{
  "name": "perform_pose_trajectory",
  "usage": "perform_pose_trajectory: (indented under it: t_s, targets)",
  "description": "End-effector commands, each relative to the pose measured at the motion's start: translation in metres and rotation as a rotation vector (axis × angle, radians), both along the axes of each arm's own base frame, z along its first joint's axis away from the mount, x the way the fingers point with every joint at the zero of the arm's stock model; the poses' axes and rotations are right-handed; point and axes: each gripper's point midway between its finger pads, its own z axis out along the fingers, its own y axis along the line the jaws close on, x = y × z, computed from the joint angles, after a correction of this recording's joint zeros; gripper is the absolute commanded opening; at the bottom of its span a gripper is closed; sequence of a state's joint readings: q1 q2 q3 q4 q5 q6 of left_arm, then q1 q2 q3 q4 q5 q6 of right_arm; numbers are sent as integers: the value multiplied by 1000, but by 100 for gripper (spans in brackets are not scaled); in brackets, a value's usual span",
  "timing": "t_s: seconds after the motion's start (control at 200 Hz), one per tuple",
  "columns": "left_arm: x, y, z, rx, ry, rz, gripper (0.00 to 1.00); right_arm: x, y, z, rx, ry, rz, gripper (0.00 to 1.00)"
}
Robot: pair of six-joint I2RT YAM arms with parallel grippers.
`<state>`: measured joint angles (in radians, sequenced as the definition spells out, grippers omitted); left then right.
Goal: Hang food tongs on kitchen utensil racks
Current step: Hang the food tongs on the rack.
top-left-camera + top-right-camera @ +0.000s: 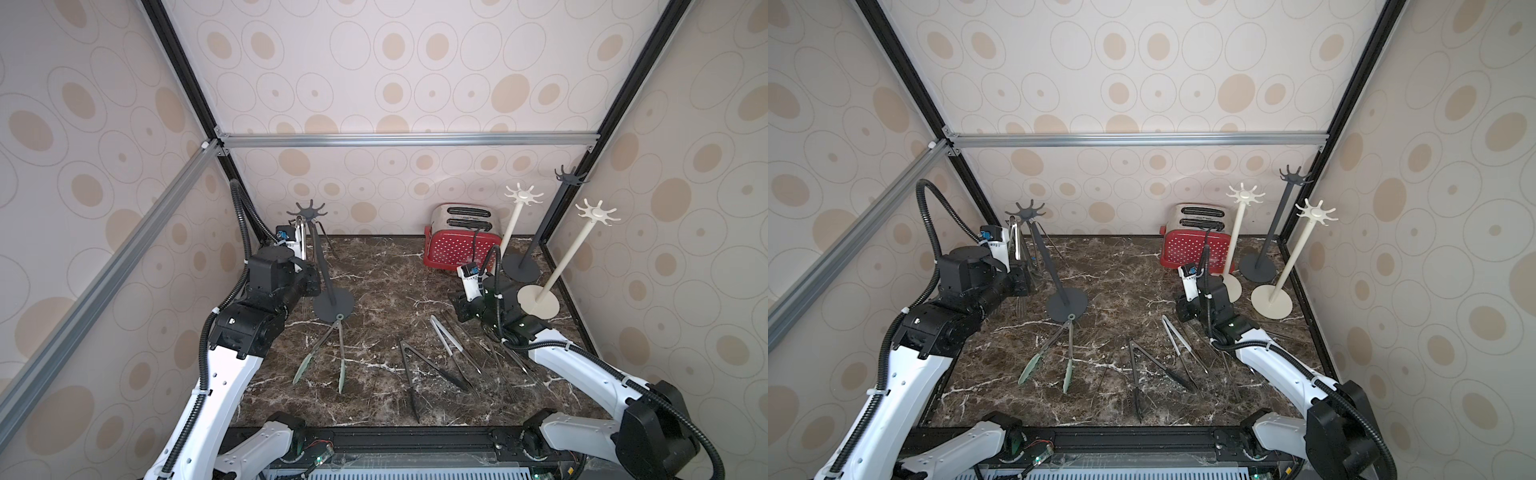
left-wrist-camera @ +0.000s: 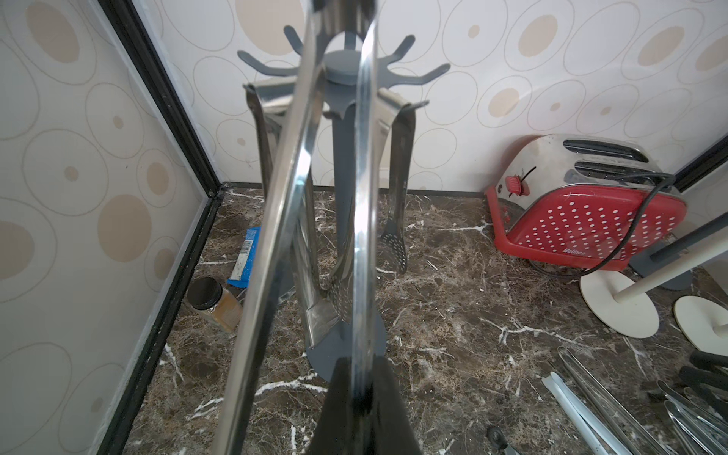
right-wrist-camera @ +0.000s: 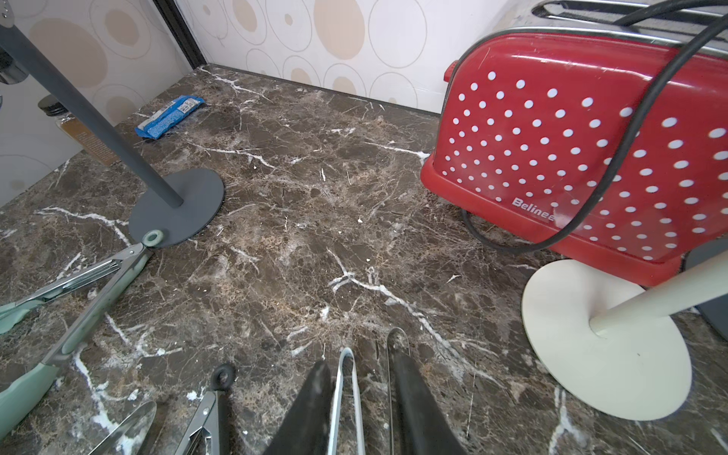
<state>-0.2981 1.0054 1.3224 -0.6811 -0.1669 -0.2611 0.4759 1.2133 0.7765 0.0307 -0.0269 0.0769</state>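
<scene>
My left gripper (image 2: 364, 364) is shut on one arm of a shiny steel food tongs (image 2: 295, 177). It holds them upright against the crown of the dark grey utensil rack (image 1: 322, 266) at the back left. Other tongs (image 2: 398, 189) hang from that crown. My right gripper (image 3: 360, 366) is well above the table, its jaws part open and empty, with white tongs (image 3: 346, 378) lying below. A steel tongs' loop (image 3: 398, 338) lies by the white tongs. Green tongs (image 1: 328, 353), black tongs (image 1: 409, 374) and several steel tongs (image 1: 498, 365) lie on the marble. Two cream racks (image 1: 524, 194), (image 1: 597, 212) and a dark grey rack (image 1: 570, 176) stand at the right.
A red-and-steel toaster (image 1: 457, 245) with a black cord stands at the back, next to the cream racks' bases. A blue wrapper (image 2: 246, 256) and a spice jar (image 2: 214, 299) lie in the back left corner. Papered walls close in three sides.
</scene>
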Motion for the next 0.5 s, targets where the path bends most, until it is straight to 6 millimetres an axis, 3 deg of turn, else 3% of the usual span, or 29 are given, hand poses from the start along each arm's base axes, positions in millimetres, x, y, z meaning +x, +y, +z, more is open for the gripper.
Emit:
perform_pose_trajectory:
  t_s: [0.0,0.496]
  targets:
    - [5,5,17,24,-56,19,0,6,0,6,-3,-22,3,31]
    - [16,3,12,15,-68,22,0,7,-2,3,-9,-14,1,31]
